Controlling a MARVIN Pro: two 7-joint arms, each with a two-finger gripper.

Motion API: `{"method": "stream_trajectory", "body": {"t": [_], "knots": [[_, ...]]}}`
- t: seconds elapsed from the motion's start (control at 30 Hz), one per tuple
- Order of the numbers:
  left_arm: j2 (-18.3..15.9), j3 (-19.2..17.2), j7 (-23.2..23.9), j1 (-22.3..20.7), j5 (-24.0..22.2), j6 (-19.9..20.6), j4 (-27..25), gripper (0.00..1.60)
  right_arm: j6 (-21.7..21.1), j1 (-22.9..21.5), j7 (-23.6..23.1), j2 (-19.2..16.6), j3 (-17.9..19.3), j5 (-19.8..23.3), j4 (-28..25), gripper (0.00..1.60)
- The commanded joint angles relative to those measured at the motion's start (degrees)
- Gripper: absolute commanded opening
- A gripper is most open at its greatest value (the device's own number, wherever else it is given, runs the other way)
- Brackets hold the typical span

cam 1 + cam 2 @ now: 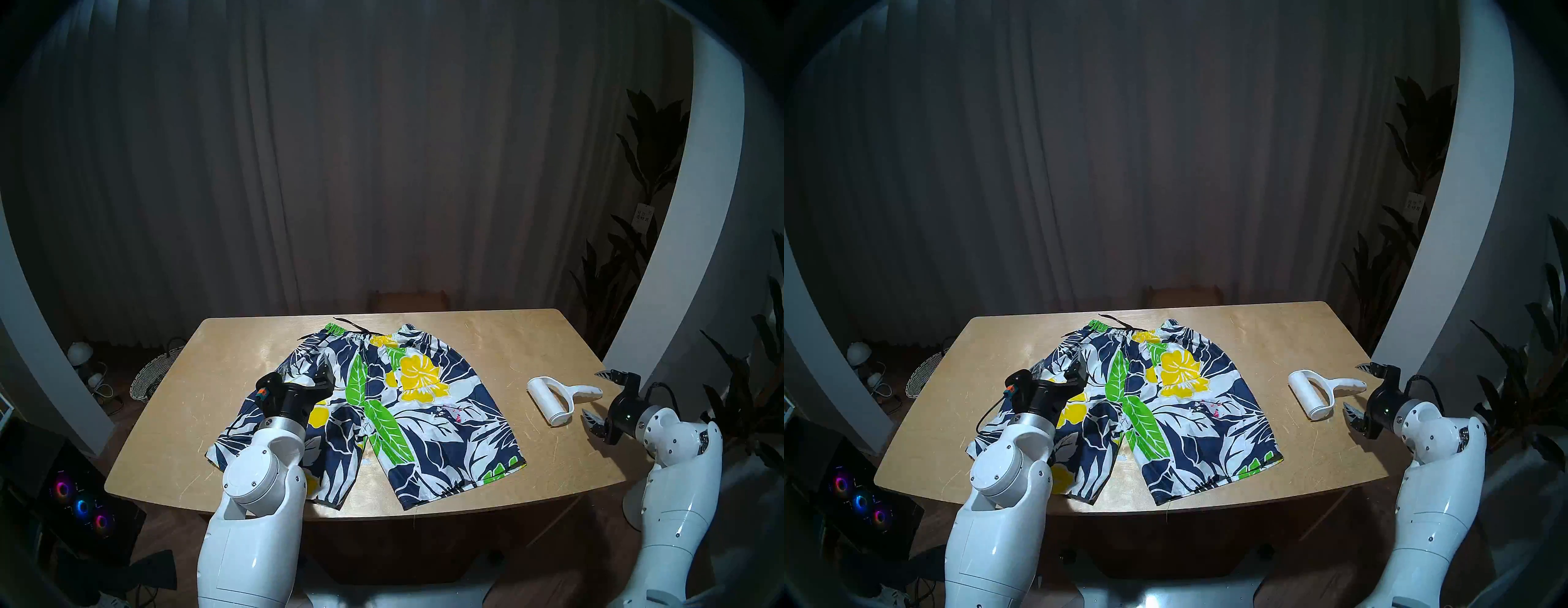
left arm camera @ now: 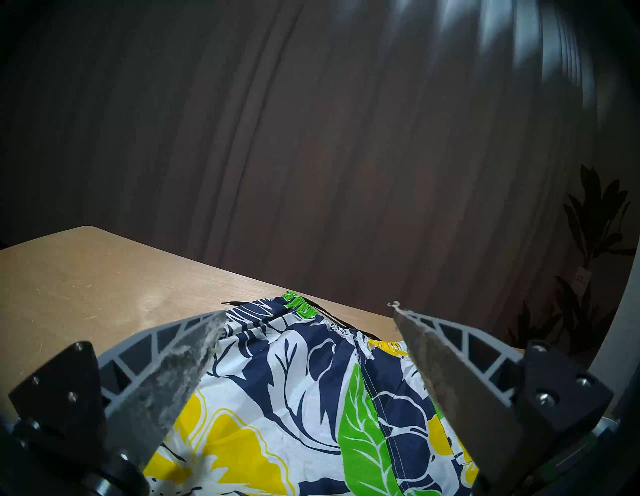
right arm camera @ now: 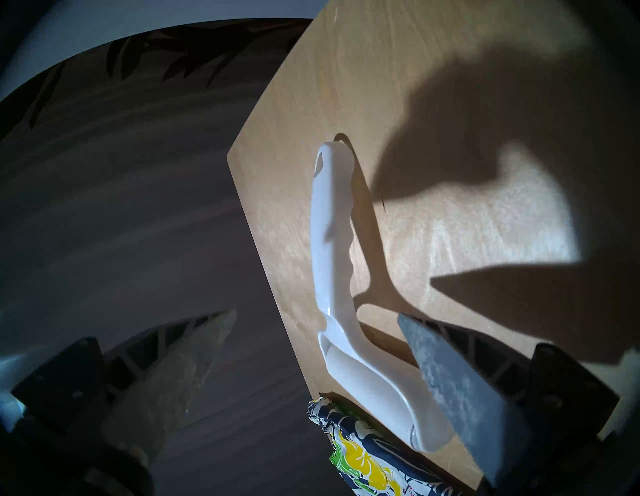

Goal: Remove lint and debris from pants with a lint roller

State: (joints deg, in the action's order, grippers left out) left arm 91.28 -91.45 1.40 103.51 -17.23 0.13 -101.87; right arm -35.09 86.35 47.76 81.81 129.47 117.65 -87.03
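Note:
The shorts (image 1: 424, 429) lie flat on the table, waistband at the far side; they also show in the left wrist view (image 2: 294, 398). Pink-red and white lint specks (image 1: 452, 412) sit on the right leg below the big yellow flower. The white lint roller (image 1: 551, 399) lies on the table to the right of the shorts, handle pointing right. My right gripper (image 1: 592, 395) is open, with the handle's end (image 3: 329, 242) between its fingers but not touching them. My left gripper (image 2: 308, 311) is open and empty, low over the shorts' upper left part.
The wooden table (image 1: 203, 382) has bare room on the left and at the far side. A woven basket (image 1: 148, 378) and a lit computer case (image 1: 80, 505) stand on the floor to the left. Dark plants (image 1: 645, 237) stand by the white pillar on the right.

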Motion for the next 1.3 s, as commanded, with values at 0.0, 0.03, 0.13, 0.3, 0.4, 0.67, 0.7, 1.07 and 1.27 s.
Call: {"method": "stream_trajectory", "body": {"t": [0.0, 0.03, 0.13, 0.3, 0.4, 0.67, 0.7, 1.07, 1.27], "knots": [[0.2, -0.1, -0.1, -0.6, 0.0, -1.0, -1.3, 1.6, 0.1, -5.8, -2.5, -2.9, -1.8, -2.1, 5.1, 1.6], [0.2, -0.2, -0.1, -0.6, 0.0, -1.1, -1.3, 1.6, 0.2, -6.1, -3.0, -3.1, -2.1, -2.8, 5.8, 1.6], [0.2, -0.4, -0.5, -0.6, 0.1, -1.0, -1.3, 1.6, 0.2, -7.0, -4.2, -3.5, -2.6, -4.0, 8.0, 1.6], [0.2, -0.8, -0.2, -0.5, -0.7, -1.2, -1.2, 1.6, 0.6, -8.2, -5.5, -3.8, -2.8, -4.7, 10.9, 1.6], [0.5, -1.0, -0.8, -0.2, -0.5, -1.3, -1.3, 1.6, 0.6, -9.1, -6.5, -4.6, -3.3, -5.7, 13.2, 1.6], [0.8, -1.1, -1.6, 0.1, -0.1, -1.2, -1.3, 1.6, 0.1, -11.8, -9.5, -7.6, -5.8, -9.2, 20.7, 1.6], [0.8, -1.0, -1.7, 0.1, -0.1, -1.2, -1.3, 1.6, 0.2, -11.9, -9.6, -7.8, -5.9, -9.3, 21.3, 1.6], [1.1, -0.2, -3.8, 0.0, 0.8, -1.7, -1.0, 1.6, -2.9, -13.6, -11.4, -10.1, -9.9, -11.2, 29.0, 1.6], [1.2, -0.1, -4.7, 0.0, 0.9, -1.9, -1.0, 1.6, -3.6, -13.3, -11.6, -10.3, -10.6, -11.3, 29.7, 1.56]]}}
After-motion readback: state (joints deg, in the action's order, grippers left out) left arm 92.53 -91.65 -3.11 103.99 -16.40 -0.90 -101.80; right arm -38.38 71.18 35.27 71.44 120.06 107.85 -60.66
